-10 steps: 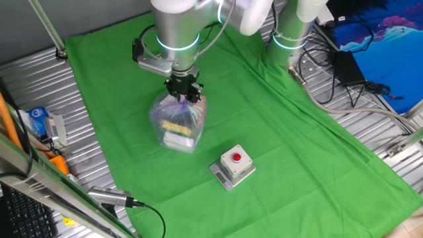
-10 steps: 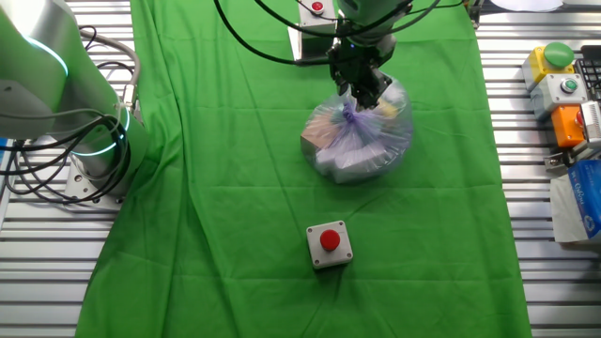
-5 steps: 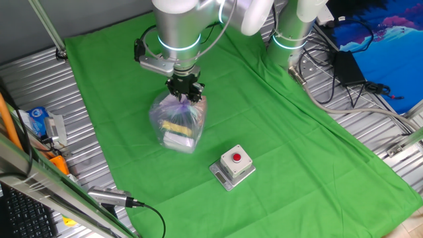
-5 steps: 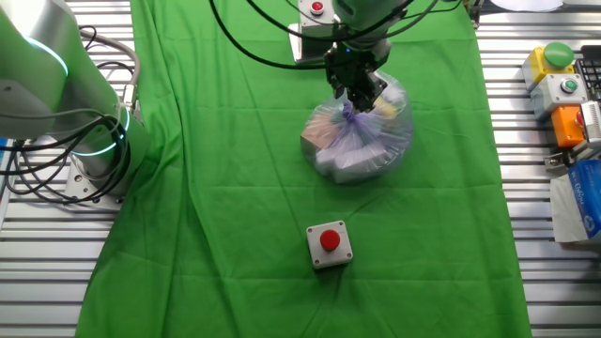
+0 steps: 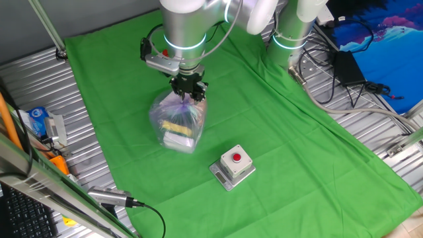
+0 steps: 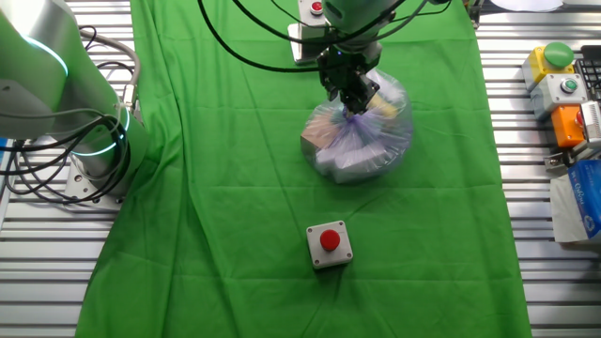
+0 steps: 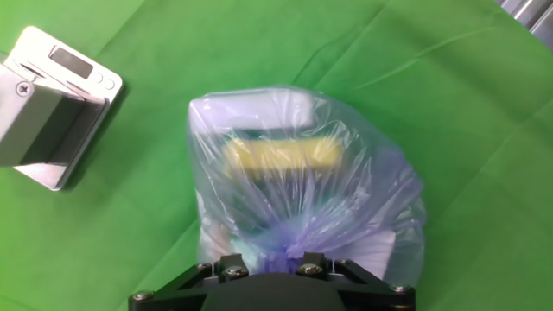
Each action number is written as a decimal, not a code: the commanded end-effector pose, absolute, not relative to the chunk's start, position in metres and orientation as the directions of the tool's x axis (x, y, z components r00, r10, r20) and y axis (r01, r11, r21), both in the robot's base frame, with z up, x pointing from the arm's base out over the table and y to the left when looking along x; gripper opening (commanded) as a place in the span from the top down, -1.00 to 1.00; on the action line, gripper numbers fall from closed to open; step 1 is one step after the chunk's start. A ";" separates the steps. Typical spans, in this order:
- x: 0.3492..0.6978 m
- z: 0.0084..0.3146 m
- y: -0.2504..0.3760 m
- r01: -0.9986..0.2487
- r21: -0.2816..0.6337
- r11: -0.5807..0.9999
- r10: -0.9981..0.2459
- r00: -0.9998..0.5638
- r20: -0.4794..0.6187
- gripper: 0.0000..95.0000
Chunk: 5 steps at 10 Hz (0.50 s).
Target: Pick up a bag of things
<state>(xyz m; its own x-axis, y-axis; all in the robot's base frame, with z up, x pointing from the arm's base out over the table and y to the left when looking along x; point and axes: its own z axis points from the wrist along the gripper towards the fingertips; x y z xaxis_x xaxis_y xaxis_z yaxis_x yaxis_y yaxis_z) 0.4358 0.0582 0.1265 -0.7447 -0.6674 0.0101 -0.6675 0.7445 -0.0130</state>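
At about the same height as before, the gripper (image 5: 188,92) pinches the bag (image 5: 176,122).

Green cloth (image 5: 264,112) (image 6: 235,235) (image 7: 449,104) is the landmark, spread over a ribbed metal table (image 5: 39,92) (image 6: 535,282). Grey box with red button (image 5: 233,166) (image 6: 329,245) sits on the cloth near its front middle. Second button box (image 6: 310,11) at the cloth's far edge; metal box (image 7: 47,104) on the cloth in hand view. Off the cloth: yellow box with green button (image 6: 554,58), grey box (image 6: 566,92) and orange box (image 6: 573,124) stacked beside it, blue-white packet (image 5: 38,119) (image 6: 580,202), black adapter with cables (image 5: 347,66), grey cable bundle (image 6: 47,178).
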 end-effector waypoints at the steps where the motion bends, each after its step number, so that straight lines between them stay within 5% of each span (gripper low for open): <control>1: 0.436 0.125 0.058 -0.668 -0.014 0.744 -0.668 -0.744 0.008 0.20; 5: 0.437 0.119 0.057 -0.668 -0.027 0.744 -0.668 -0.744 0.010 0.20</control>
